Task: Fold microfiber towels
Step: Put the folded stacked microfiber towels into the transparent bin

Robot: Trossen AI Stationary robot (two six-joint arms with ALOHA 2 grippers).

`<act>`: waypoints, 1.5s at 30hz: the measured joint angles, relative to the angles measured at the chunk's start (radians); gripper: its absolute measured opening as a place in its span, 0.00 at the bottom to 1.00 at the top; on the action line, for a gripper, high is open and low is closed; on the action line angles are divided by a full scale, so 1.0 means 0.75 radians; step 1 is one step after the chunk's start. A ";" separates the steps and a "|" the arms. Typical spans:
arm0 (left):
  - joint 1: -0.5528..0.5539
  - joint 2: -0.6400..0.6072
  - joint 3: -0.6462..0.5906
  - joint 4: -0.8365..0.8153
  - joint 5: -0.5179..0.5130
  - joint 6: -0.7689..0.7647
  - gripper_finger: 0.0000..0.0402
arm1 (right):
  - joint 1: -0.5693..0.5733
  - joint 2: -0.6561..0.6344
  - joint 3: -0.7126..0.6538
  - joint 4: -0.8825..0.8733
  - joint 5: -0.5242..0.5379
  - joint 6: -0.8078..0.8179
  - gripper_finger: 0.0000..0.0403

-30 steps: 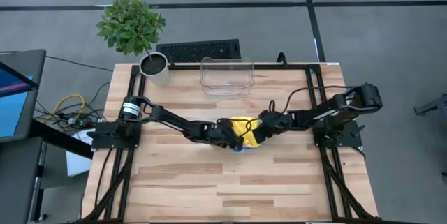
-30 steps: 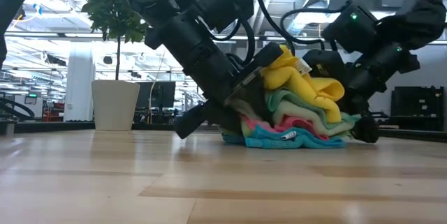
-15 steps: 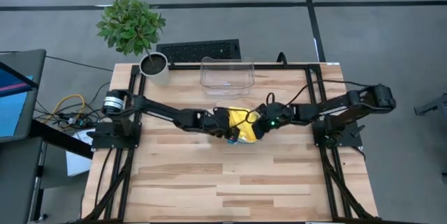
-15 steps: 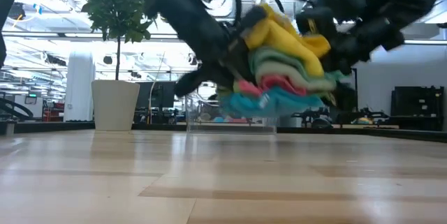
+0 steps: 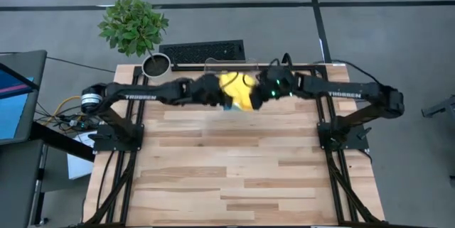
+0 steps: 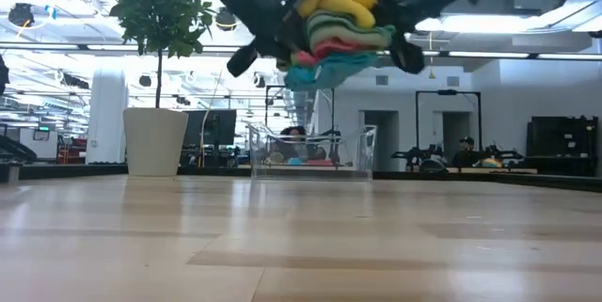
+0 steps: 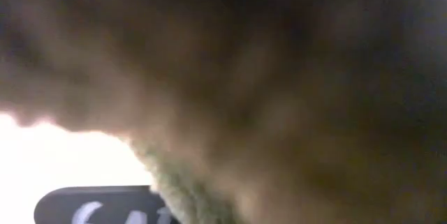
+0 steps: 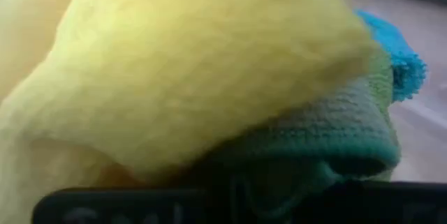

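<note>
Since a second ago the stack of microfiber towels has left the middle of the counter, where it rested with both arms crouched around it, and now hangs in the air near the far edge, carried between the two arms. The left hand presses in from one side and the right hand from the other, each closed down on the bundle. In the low view the towels sit layered, yellow on top, then sage green, pink and blue beneath, well above the clear plastic bin that stands at the far edge. The right wrist view shows yellow cloth lying over green, with a blue corner peeking out. The folding itself looks finished; what seems left is lowering the stack into the bin and letting go.
</note>
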 joint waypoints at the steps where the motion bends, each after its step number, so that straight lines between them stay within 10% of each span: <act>1: 0.037 0.001 0.000 0.001 0.019 0.020 0.11 | -0.028 0.023 0.043 -0.014 -0.018 -0.022 0.20; 15: 0.488 0.104 -0.005 -0.009 0.189 0.262 0.11 | -0.346 0.620 0.512 -0.105 -0.208 -0.208 0.20; 29: 0.600 0.308 0.002 0.132 0.330 0.356 0.14 | -0.472 0.747 0.600 -0.259 -0.132 -0.268 0.21; 38: 0.603 0.313 0.004 0.126 0.338 0.376 0.37 | -0.478 0.747 0.599 -0.364 -0.035 -0.282 0.60; 45: 0.604 0.308 0.014 0.105 0.541 0.359 0.58 | -0.493 0.742 0.598 -0.439 -0.033 -0.330 0.65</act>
